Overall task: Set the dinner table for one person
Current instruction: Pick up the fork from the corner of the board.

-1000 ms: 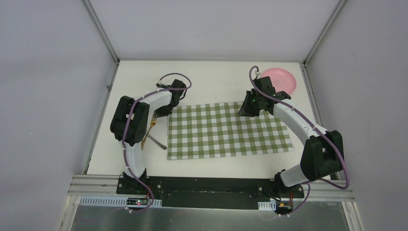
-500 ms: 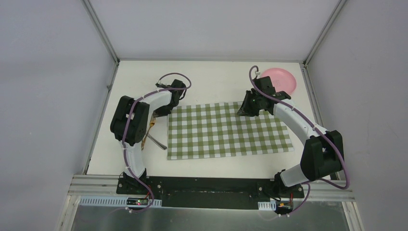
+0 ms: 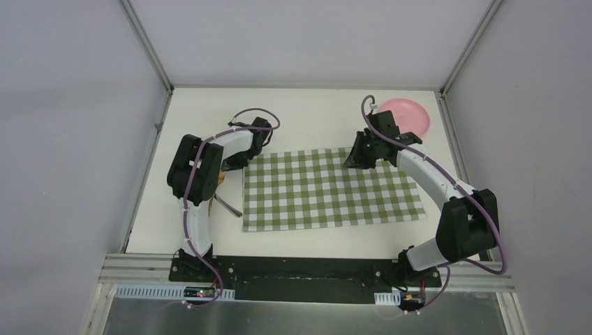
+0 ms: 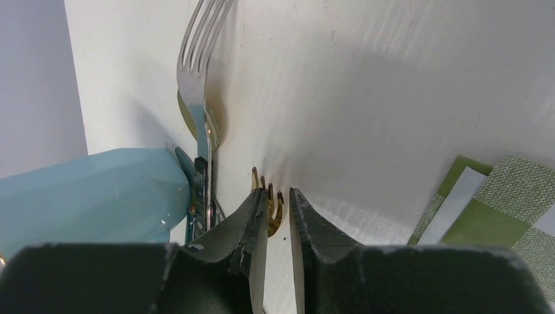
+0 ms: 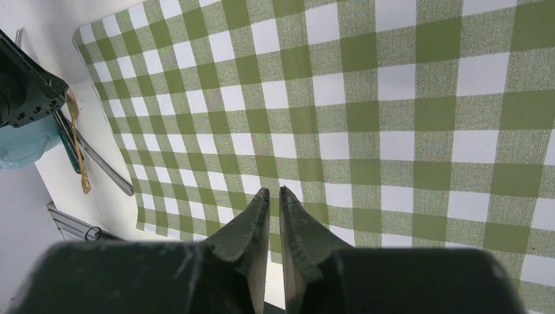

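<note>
The white dinner table (image 3: 314,115) carries a green-and-white checked cloth (image 3: 328,188) in its middle. A pink plate (image 3: 405,114) lies at the far right corner. My left gripper (image 4: 279,193) is shut and empty, low over the tines of a gold fork (image 4: 275,218), just left of the cloth's far left corner (image 4: 504,203). A silver fork (image 4: 199,65) lies beyond it, beside a light blue cup (image 4: 85,190). My right gripper (image 5: 273,191) is shut and empty above the cloth (image 5: 366,98), near its far right corner in the top view (image 3: 356,162).
A piece of cutlery with a dark patterned handle (image 4: 199,196) lies against the cup. The gold fork (image 5: 77,147) and a grey handle (image 5: 105,171) lie along the cloth's left edge. The left arm's elbow (image 3: 195,167) hangs over the cutlery. Aluminium rails edge the table.
My left gripper has barely moved, and its elbow has swung a little right. My right gripper has not moved.
</note>
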### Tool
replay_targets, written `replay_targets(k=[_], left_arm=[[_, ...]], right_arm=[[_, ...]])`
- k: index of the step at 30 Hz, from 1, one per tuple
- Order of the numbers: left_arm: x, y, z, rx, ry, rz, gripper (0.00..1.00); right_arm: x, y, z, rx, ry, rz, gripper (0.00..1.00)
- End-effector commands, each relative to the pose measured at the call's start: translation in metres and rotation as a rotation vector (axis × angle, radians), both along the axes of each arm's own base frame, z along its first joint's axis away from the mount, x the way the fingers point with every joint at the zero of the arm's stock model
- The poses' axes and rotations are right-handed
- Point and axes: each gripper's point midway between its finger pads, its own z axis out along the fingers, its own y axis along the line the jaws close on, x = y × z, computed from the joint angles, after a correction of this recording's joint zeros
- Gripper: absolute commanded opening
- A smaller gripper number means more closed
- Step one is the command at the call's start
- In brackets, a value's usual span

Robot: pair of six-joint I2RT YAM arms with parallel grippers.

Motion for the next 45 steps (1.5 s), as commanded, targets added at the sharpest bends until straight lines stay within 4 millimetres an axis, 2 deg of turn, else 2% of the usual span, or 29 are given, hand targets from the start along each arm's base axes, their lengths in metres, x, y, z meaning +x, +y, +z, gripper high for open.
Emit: replay_targets(k=[1,10,11,14,23,29,36,45], left_arm=[[0.008,0.007,0.013,0.03,-0.036,0.019,0.19],[0.006,0.008,0.016,0.03,-0.043,0.026,0.18],[0.006,0.008,0.017,0.03,-0.045,0.027,0.16],[0.006,0.008,0.019,0.029,-0.047,0.023,0.0],[0.004,0.007,0.024,0.014,-0.056,0.025,0.0],[0.004,0.004,0.042,-0.014,-0.099,0.018,0.0],[0.013,-0.014,0.059,-0.056,-0.147,-0.014,0.0],[0.016,-0.06,0.074,-0.155,-0.172,-0.093,0.0]], right_arm=[[0.007,0.008,0.014,0.032,-0.06,0.028,0.14],[0.007,0.009,0.013,0.038,-0.06,0.033,0.14],[0.007,0.009,0.013,0.039,-0.061,0.034,0.14],[0.007,0.01,0.013,0.041,-0.06,0.036,0.14],[0.007,0.01,0.012,0.039,-0.058,0.039,0.13],[0.008,0.011,0.012,0.044,-0.053,0.039,0.13],[0.009,0.014,0.012,0.058,-0.048,0.039,0.13],[0.008,0.016,0.01,0.068,-0.04,0.04,0.13]])
